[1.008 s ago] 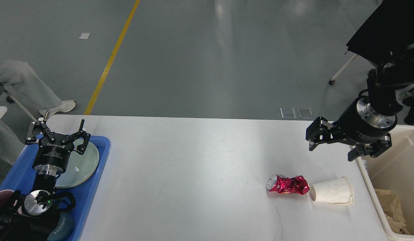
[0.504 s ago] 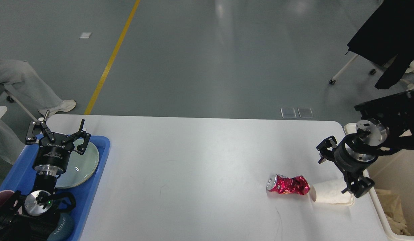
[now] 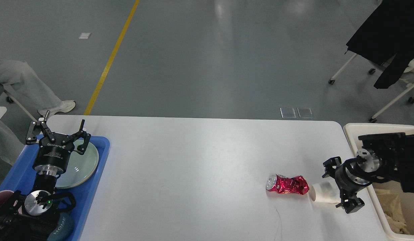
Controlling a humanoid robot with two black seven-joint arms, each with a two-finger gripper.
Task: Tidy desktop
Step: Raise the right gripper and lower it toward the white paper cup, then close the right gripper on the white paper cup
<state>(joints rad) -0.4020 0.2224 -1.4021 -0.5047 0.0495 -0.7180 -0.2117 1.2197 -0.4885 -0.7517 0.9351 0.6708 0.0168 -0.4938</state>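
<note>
Head view showed the white table (image 3: 193, 160) with two bits of litter near its right end: a crushed red can (image 3: 287, 184) and a paper cup (image 3: 322, 194) on its side, touching end to end, long axes running left to right. The right hand (image 3: 340, 184) sat at the cup's right end, fingers spread wide, one beyond the cup and one nearer, straddling its mouth end without closing on it. That arm reached in low from the right, over the cream bin (image 3: 377, 129) just beside the table. The left hand (image 3: 58, 132) hovered open and level over the plate (image 3: 81, 164) in the blue tray (image 3: 99, 174), well apart from both pieces, so the right arm was clearly nearer.
</note>
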